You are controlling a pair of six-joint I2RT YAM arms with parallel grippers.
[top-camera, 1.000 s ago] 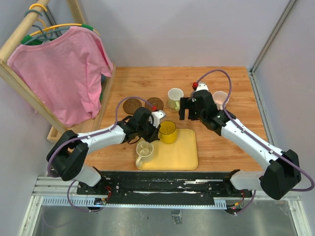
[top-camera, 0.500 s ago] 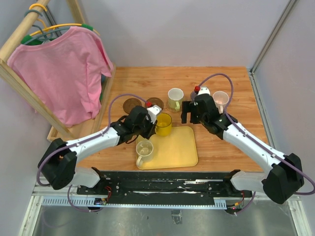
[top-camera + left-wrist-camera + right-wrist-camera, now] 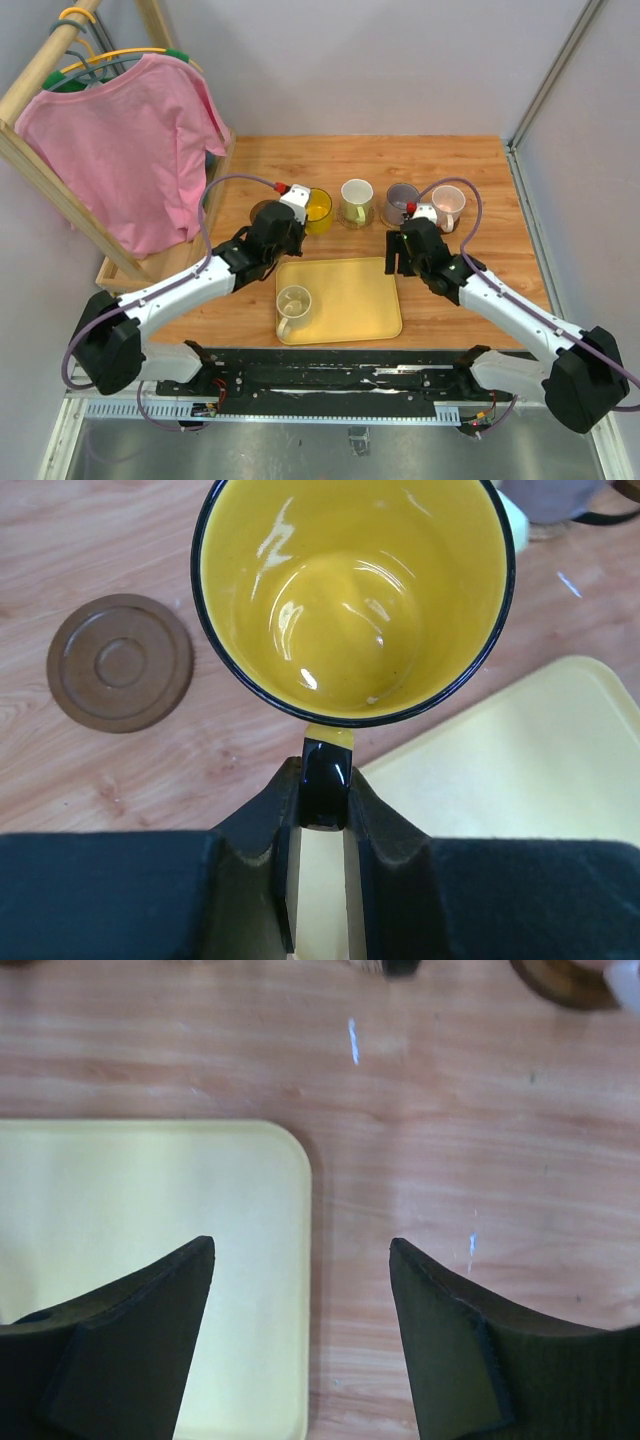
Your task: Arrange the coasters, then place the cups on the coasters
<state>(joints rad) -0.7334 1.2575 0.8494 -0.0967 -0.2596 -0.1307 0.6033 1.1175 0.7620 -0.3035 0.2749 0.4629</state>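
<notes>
Left gripper point(image 3: 325, 780) pinches the handle of the yellow cup point(image 3: 350, 590) beyond the tray point(image 3: 150, 1210) far-left corner — right gripper point(image 3: 300, 1330) gapes empty above its far-right corner.

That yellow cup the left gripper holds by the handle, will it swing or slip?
Probably hard and glossy: the yellow cup shows sharp highlights, so it may slip. The left gripper pinches only its thin handle, so it could pivot. It looks empty, likely light.

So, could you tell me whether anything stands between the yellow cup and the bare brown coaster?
Nothing visible does: only bare table lies between the yellow cup in the left gripper and the brown coaster.
</notes>
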